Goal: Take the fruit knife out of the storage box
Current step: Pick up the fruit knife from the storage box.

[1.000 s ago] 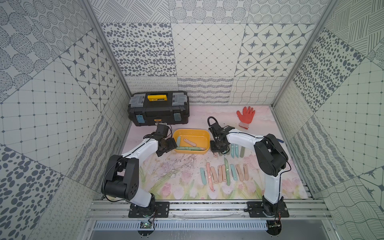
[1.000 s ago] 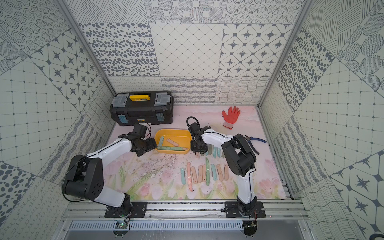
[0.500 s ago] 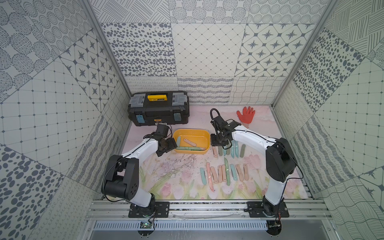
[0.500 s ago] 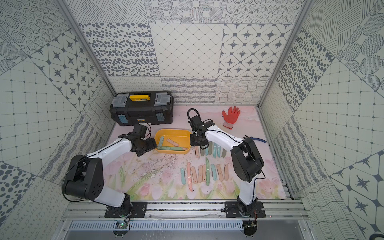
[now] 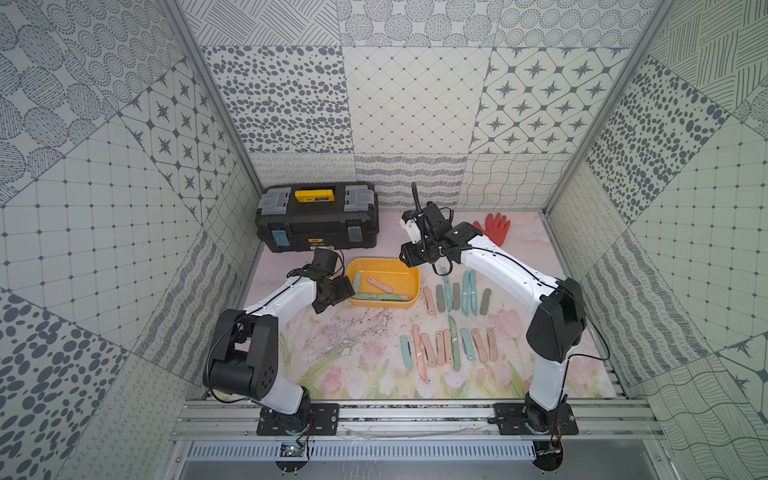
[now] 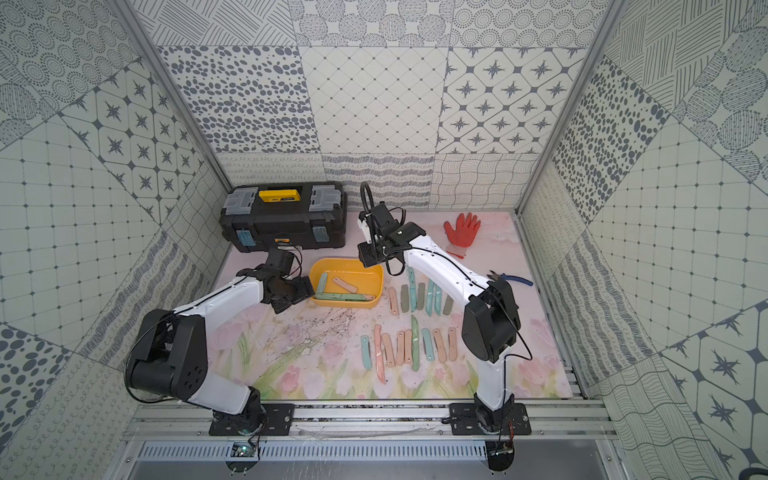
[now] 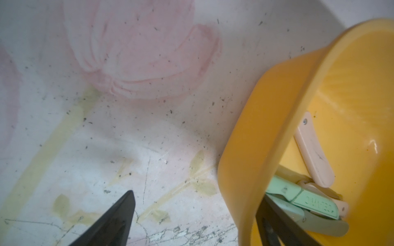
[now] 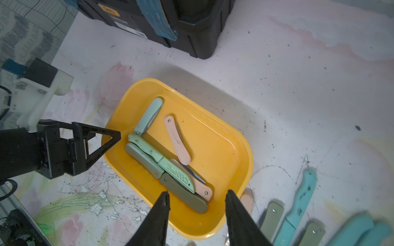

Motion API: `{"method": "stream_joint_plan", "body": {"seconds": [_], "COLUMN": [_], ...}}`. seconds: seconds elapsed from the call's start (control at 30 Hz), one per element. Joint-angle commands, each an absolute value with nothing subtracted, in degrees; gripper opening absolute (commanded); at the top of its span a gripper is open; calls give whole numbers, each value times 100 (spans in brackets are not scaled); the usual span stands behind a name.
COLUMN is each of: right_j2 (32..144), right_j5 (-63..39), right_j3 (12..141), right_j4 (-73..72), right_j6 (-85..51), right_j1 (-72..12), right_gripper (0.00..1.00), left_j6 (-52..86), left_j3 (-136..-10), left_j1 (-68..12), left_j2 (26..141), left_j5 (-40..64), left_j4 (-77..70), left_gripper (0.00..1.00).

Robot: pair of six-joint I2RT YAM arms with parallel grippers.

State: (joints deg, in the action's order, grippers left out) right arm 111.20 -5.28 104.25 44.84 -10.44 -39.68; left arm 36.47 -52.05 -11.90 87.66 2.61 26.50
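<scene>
Bright, even light — soft shadows

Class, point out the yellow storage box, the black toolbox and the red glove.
storage box [image 5: 399, 273], in a top view, bare inner floor
black toolbox [image 5: 316, 220], in a top view, body's middle
red glove [image 6: 462, 233], in a top view, palm

Both top views looked steeply down over the whole tabletop [image 5: 353, 357]; both wrist cameras closely shared the storage box [image 8: 223, 144].

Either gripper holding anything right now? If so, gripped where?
Nothing is held. The left gripper straddles the storage box wall with jaws wide, not clamped. The right gripper hangs open and empty by the box.
</scene>
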Motion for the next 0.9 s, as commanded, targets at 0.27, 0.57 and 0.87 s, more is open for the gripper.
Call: {"method": "stream_joint_plan", "body": {"seconds": [0.27,0.57,0.87], "right_j2": [13111,14170,14586], "right_j5": [-748,-682,-666], "right_j3": [12484,13733,14092], "right_j4": [5287,6098,6156], "right_j6": [174,495,520], "right_j1": [-4347,-4507,-4613], "right_gripper": [48,50,52], "left_j6": [3589,3595,3604], "left_j3": [-5305,-5325,-5333], "left_j1": [-1171,-1173,-1169], "left_j2": [8774,8852,8892], "left_j5": [368,394,443], "left_j4": [2711,2691,2681], "left_gripper": [86,86,86]}}
